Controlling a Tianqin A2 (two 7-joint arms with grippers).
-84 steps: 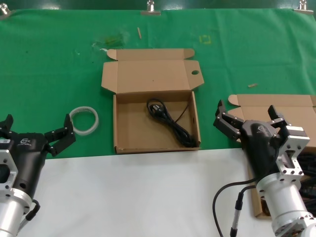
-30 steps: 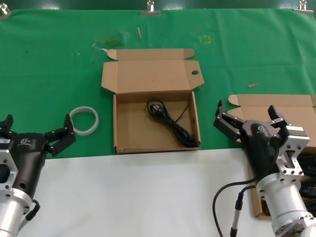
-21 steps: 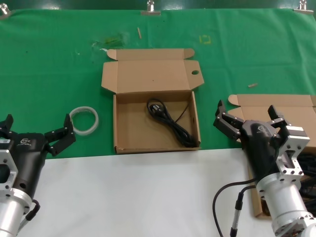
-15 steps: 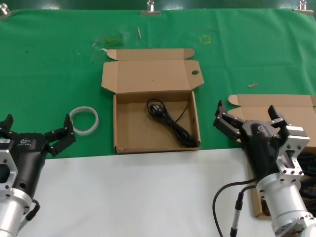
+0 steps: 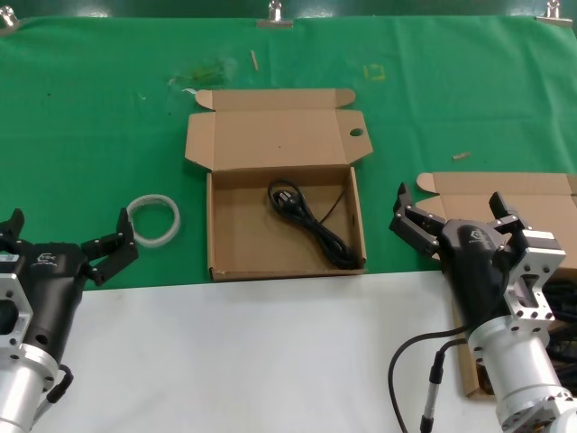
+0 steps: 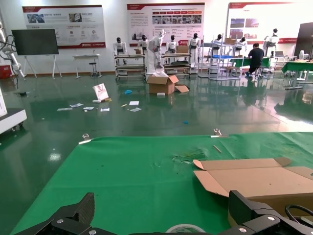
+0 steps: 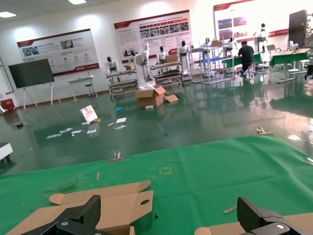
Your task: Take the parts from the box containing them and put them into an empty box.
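Observation:
The box with the oval hole (image 5: 356,133) in its lid flap lies open mid-table, its front wall (image 5: 270,271) near the white cloth. One black cord (image 5: 311,225) lies inside it. The second box (image 5: 505,194) stands at the right, mostly hidden by my right arm; black cords (image 5: 561,311) show at its right side. My right gripper (image 5: 448,200) is open and empty above that box's lid. My left gripper (image 5: 65,233) is open and empty at the lower left, apart from both boxes. In the right wrist view the gripper (image 7: 170,208) faces the green cloth and the room beyond.
A white tape ring (image 5: 153,219) lies on the green cloth left of the middle box, close to my left fingers; it also shows in the left wrist view (image 6: 186,228). A white cloth (image 5: 270,361) covers the near table. Small scraps (image 5: 462,155) lie on the green cloth.

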